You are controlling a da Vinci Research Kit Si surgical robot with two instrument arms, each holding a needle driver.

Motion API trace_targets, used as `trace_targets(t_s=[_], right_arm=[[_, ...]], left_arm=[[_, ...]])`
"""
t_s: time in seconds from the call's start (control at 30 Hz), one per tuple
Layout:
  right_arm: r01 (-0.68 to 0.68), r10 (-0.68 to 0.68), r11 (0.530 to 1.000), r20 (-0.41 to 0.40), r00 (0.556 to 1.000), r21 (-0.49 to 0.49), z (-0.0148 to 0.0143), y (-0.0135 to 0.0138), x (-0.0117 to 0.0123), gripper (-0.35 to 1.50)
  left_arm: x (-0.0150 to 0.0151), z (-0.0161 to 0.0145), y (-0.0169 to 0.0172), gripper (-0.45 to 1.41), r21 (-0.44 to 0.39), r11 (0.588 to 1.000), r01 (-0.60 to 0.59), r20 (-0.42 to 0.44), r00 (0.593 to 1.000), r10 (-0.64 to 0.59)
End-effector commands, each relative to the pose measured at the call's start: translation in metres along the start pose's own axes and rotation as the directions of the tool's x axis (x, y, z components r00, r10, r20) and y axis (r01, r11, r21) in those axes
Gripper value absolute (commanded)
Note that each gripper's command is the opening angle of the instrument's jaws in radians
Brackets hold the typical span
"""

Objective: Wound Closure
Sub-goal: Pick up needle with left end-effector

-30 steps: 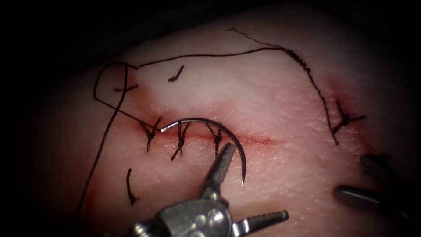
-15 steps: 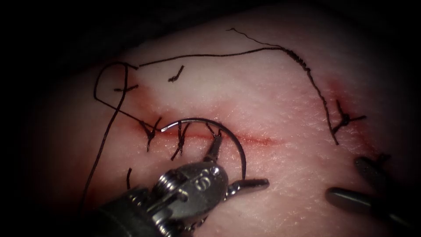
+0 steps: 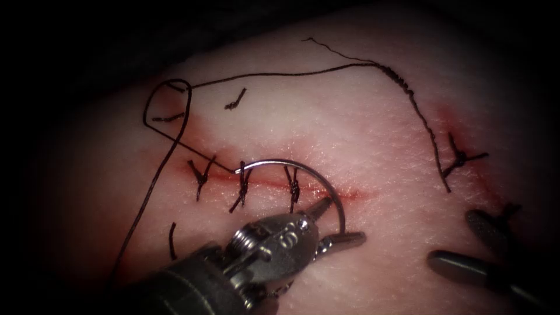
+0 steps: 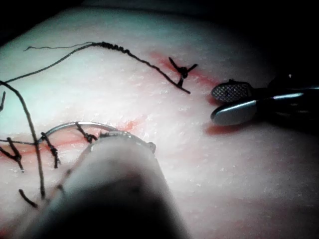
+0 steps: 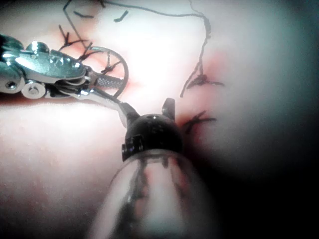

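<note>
The tissue [image 3: 361, 116] has a red cut [image 3: 356, 191] running left to right, crossed by three stitches [image 3: 242, 186]. The curved needle [image 3: 291, 162] lies arched on the surface over the cut, its tail at the middle stitch. Its tip end is hidden at my left tool [image 3: 346, 219], whose jaws are open around it there. The same needle [image 5: 123, 69] and left tool [image 5: 120, 92] appear in the right wrist view. Thread [image 3: 157, 175] runs from the tail up left into a loop. My right tool [image 3: 452, 239], open and empty [image 4: 214, 104], hovers right of the cut.
A knotted stitch [image 3: 458, 157] sits to the right beyond the cut's end, with red fluid around it. Long thread [image 3: 280, 74] trails across the far tissue. Short cut ends of thread [image 3: 235, 99] [image 3: 172, 240] lie on the left.
My left tool advanced over the needle's tip end and began closing on it. The needle and its thread loop then shifted to the right. The right tool crept slightly left.
</note>
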Motion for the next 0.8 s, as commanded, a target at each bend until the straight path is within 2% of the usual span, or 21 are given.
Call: trace_targets(t_s=[0.03, 0.07, 0.13, 0.17, 0.23, 0.37, 0.47, 0.53, 0.67, 0.8], right_arm=[[0.005, -0.005, 1.000, -0.004, 1.000, 0.003, 0.0009, -0.0009, 0.0006, 0.73], [0.004, -0.004, 1.000, -0.004, 1.000, 0.002, 0.0010, -0.0009, 0.0006, 0.74], [0.004, -0.004, 1.000, -0.004, 1.000, 0.002, 0.0009, -0.0009, 0.0006, 0.74], [0.010, -0.010, 1.000, -0.004, 1.000, 0.001, 0.0009, -0.0010, 0.0006, 0.73], [0.010, -0.009, 1.000, -0.003, 1.000, 0.002, 0.0008, -0.0010, 0.0007, 0.66], [0.006, -0.006, 1.000, 0.004, 1.000, 0.003, 0.0002, -0.0011, 0.0014, 0.86], [-0.022, 0.022, 1.000, 0.025, 0.999, 0.021, -0.0003, -0.0029, 0.0033, 0.85], [-0.032, 0.031, 0.999, 0.027, 0.999, 0.013, -0.0001, -0.0038, 0.0041, 0.83], [-0.039, 0.039, 0.999, 0.023, 0.999, -0.018, 0.0018, -0.0063, 0.0056, 0.90], [-0.026, 0.027, 0.999, 0.018, 0.999, -0.035, 0.0033, -0.0078, 0.0059, 0.93]], left_arm=[[0.0007, 0.0005, -0.0003, -0.06, 0.001, 1.000, -0.004, -0.004, 1.000, 0.004], [0.0006, 0.0005, -0.0004, -0.13, 0.000, 1.000, -0.006, -0.005, 1.000, 0.006], [0.0003, 0.0005, -0.0006, -0.40, -0.001, 1.000, -0.014, -0.005, 1.000, 0.014], [0.0003, 0.0005, -0.0007, -0.45, -0.001, 1.000, -0.027, -0.004, 1.000, 0.027], [0.0002, 0.0004, -0.0008, -0.45, -0.003, 0.998, -0.063, -0.002, 0.998, 0.063], [0.0003, -0.0003, -0.0003, -0.45, -0.002, 0.991, -0.136, 0.002, 0.991, 0.136], [0.0014, -0.0015, 0.0010, -0.45, 0.035, 0.975, -0.222, -0.068, 0.972, 0.223], [0.0018, -0.0022, 0.0013, -0.45, 0.058, 0.968, -0.244, -0.084, 0.965, 0.249], [0.0024, -0.0039, 0.0019, -0.45, 0.124, 0.952, -0.281, -0.095, 0.951, 0.293], [0.0025, -0.0044, 0.0021, -0.45, 0.162, 0.940, -0.300, -0.099, 0.943, 0.318]])
